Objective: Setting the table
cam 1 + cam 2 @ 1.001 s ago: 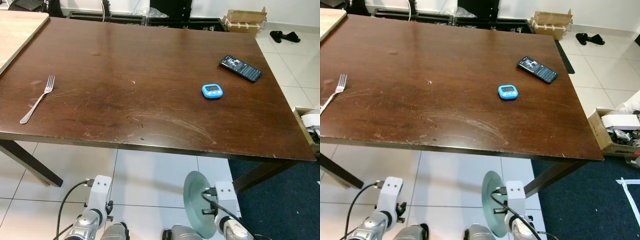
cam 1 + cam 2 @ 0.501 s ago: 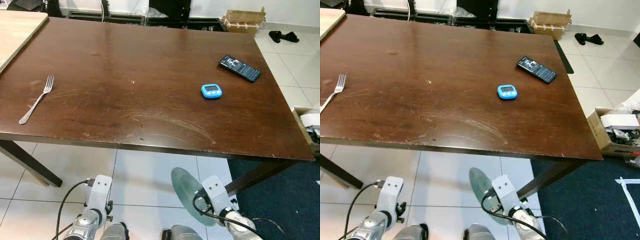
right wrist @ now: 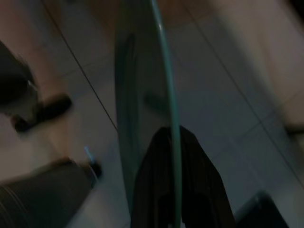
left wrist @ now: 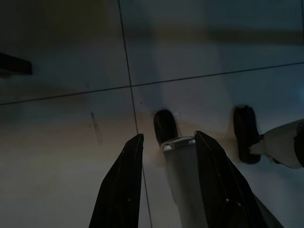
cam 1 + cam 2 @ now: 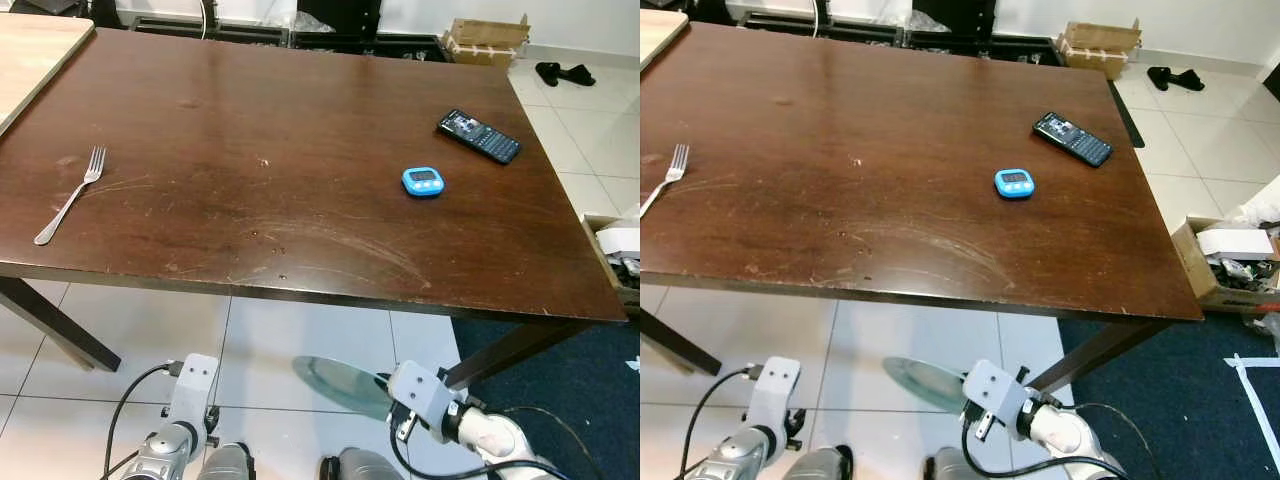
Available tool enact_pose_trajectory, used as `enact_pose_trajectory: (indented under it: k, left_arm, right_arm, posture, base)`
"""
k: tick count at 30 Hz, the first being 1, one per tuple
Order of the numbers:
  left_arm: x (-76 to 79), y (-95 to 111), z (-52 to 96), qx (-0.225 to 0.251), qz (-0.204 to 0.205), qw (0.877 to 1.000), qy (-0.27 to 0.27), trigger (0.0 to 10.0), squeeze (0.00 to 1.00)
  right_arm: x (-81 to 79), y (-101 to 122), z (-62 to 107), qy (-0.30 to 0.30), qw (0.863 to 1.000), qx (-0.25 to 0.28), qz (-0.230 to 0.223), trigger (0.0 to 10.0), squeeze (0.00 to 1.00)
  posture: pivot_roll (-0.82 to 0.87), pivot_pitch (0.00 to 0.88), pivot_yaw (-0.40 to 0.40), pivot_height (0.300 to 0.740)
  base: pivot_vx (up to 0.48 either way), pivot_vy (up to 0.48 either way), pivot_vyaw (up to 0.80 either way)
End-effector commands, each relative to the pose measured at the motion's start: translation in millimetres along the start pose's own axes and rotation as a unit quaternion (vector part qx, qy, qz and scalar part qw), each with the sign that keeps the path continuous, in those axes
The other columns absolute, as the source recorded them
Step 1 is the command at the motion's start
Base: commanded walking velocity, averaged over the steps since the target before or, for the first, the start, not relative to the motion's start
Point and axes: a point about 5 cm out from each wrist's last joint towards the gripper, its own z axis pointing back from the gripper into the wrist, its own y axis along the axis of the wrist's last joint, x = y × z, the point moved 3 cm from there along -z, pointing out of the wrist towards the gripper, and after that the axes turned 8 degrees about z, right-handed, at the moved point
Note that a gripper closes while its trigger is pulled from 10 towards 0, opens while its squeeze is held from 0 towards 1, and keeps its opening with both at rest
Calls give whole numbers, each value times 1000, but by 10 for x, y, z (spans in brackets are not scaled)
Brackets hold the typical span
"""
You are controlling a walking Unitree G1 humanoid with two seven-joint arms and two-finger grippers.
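A green glass plate (image 5: pixel 340 381) hangs below the near edge of the dark wooden table (image 5: pixel 300 130), steeply tilted. My right gripper (image 3: pixel 171 142) is shut on the plate's rim (image 3: pixel 164 90), one black finger on each face. A silver fork (image 5: pixel 70 195) lies on the table near its left end. My left gripper (image 4: pixel 166 142) hangs low at my left side, open and holding nothing, pointing at the tiled floor.
A blue timer (image 5: pixel 424 181) and a black phone (image 5: pixel 480 136) lie on the table's right half. A lighter wooden table (image 5: pixel 30 50) adjoins at the far left. A cardboard box (image 5: pixel 1230 260) of clutter stands on the floor at right, beside a dark rug (image 5: pixel 570 400).
My right arm has swung the plate round, still steeply tilted, and carried it leftward under the table edge. The left arm has hardly moved.
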Motion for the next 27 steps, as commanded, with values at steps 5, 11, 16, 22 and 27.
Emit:
enact_pose_trajectory:
  k: [5,11,16,22,27]
  left_arm:
    - [80,-128,6,-25,-16,1000,-9,10000,0]
    - [105,-82,-7,-19,-11,1000,-9,10000,0]
    - [107,-47,-14,-15,-9,1000,-9,10000,0]
    - [129,27,-24,0,5,1000,-12,10000,0]
    - [102,27,-22,0,10,1000,-8,10000,0]
  right_arm:
    - [-312,-578,108,-10,976,-214,-49,10000,0]
    - [-454,-674,120,-123,922,-254,-265,10000,0]
    - [-538,-686,112,-147,897,-271,-318,10000,0]
    - [-615,-678,110,-158,887,-272,-338,10000,0]
    - [-596,-686,120,-175,877,-268,-358,10000,0]
  posture:
    - [32,98,-6,740]
    - [37,98,2,740]
    - [42,99,9,740]
    - [46,102,10,740]
    - [51,104,7,740]
  base:
    - [0,0,0]
    - [0,0,0]
    - [0,0,0]
    - [0,0,0]
    - [0,0,0]
